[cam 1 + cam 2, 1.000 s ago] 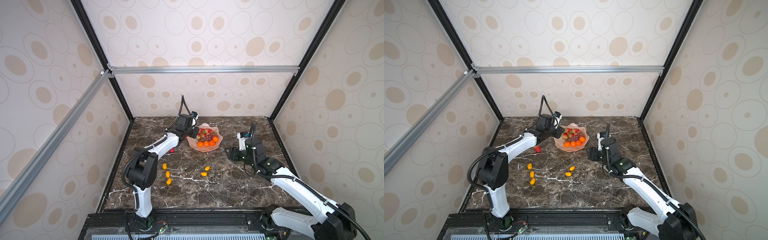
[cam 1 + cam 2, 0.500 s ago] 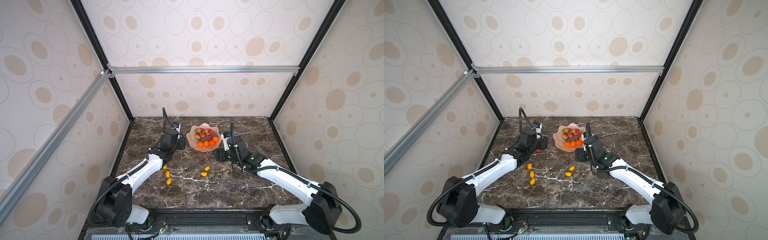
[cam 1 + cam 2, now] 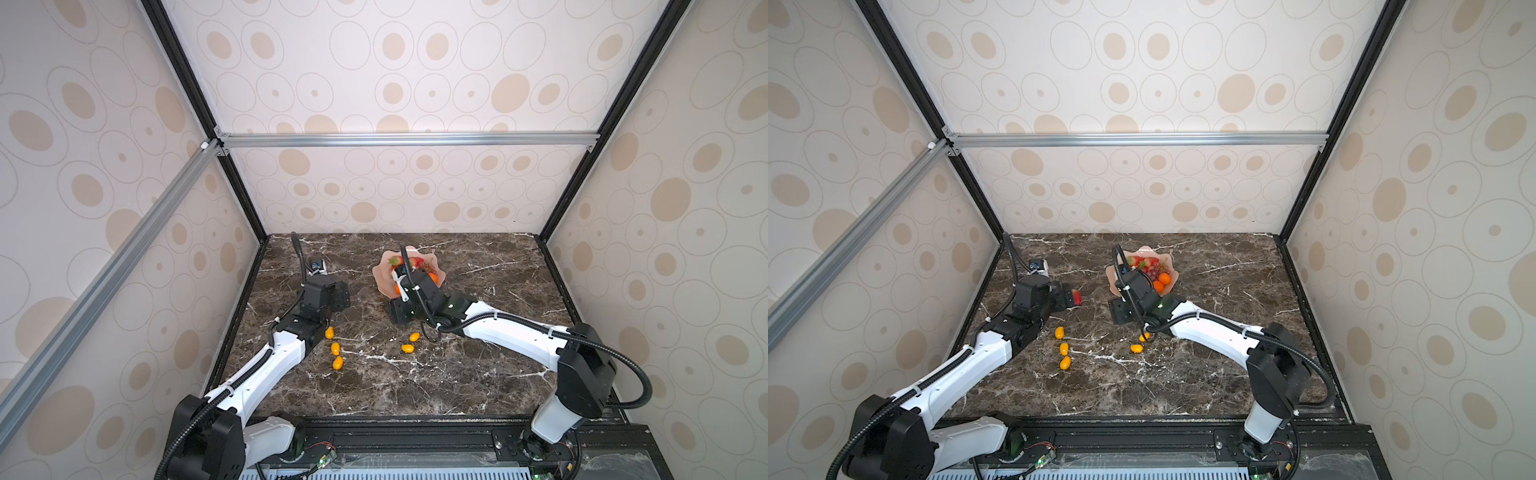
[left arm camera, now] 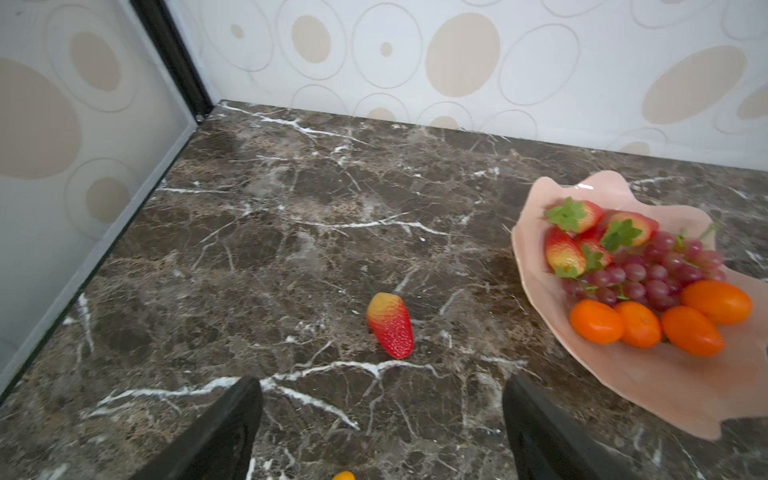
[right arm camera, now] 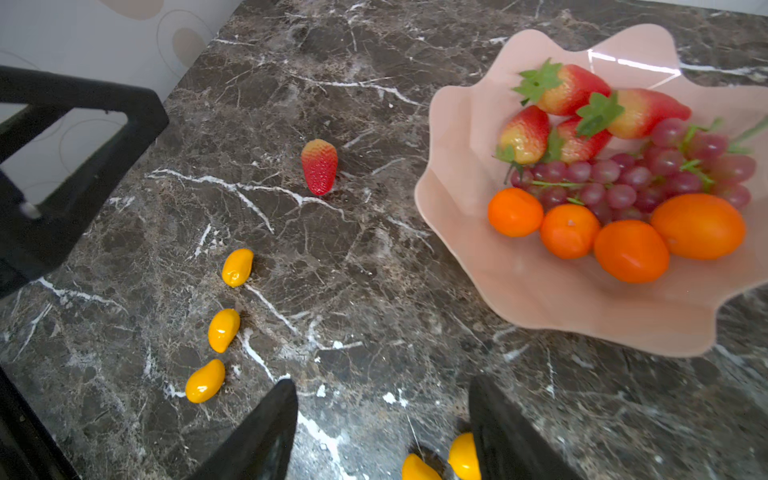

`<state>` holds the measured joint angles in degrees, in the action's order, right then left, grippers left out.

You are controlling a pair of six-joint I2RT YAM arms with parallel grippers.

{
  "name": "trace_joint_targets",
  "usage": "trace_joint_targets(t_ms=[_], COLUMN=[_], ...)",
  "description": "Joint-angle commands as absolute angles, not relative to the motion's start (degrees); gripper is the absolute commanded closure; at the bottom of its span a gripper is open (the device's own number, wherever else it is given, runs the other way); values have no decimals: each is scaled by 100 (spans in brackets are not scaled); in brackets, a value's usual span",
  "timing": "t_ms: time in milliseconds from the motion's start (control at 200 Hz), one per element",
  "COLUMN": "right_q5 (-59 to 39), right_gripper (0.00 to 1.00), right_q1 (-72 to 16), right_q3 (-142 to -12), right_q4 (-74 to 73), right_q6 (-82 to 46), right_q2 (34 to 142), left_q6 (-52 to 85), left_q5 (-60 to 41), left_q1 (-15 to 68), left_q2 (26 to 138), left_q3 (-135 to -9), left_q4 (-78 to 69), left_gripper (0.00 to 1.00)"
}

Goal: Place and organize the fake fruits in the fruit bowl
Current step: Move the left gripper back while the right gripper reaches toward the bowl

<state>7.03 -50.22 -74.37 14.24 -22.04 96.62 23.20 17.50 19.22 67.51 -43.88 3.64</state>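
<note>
The pink scalloped fruit bowl [image 5: 540, 299] [image 4: 665, 382] [image 3: 1142, 251] [image 3: 382, 274] holds several strawberries [image 5: 561, 87], a grape bunch [image 5: 623, 178] and several tangerines [image 5: 631, 249]. One strawberry [image 4: 390, 324] [image 5: 319, 166] [image 3: 1076, 297] lies on the marble left of the bowl. My left gripper [image 4: 382, 380] [image 3: 1065, 297] [image 3: 343, 297] stands open just short of it, empty. Three yellow oval fruits [image 5: 223, 330] [image 3: 335, 348] lie in a row, and two more [image 5: 463, 455] [image 3: 407, 348] sit beside a finger of my right gripper [image 5: 382, 384] [image 3: 399, 311], which is open and empty in front of the bowl.
The right arm [image 3: 498, 328] crosses in front of the bowl and hides part of it in both top views. The left gripper's black body [image 5: 83, 166] shows in the right wrist view. Patterned walls [image 4: 83, 124] close in the table's left and back.
My left gripper has left the bowl, drawn back left to the loose strawberry, and its jaws have widened. The right arm has swung left to the front of the bowl.
</note>
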Motion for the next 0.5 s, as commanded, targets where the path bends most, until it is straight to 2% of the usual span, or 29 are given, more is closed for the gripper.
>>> trace_joint_targets(t_ms=[0,295,495], right_q5=[749,151,154], right_gripper=[32,32,31], right_q1=[-5171,-5278,-5285], right_q3=[-7899,-8500,-9072], right_q4=[1631,1446,1655], right_q6=[-2085,-1881,-1920], right_q2=[9962,10576,10880], left_q6=[2660,2269,1866], left_q5=[1938,940,358], left_q1=[1702,1054,870], left_q2=[6618,6864,7707], left_q3=[-4403,-5047,-5528], left_q4=[869,1904,2138], left_gripper=[11,21,28])
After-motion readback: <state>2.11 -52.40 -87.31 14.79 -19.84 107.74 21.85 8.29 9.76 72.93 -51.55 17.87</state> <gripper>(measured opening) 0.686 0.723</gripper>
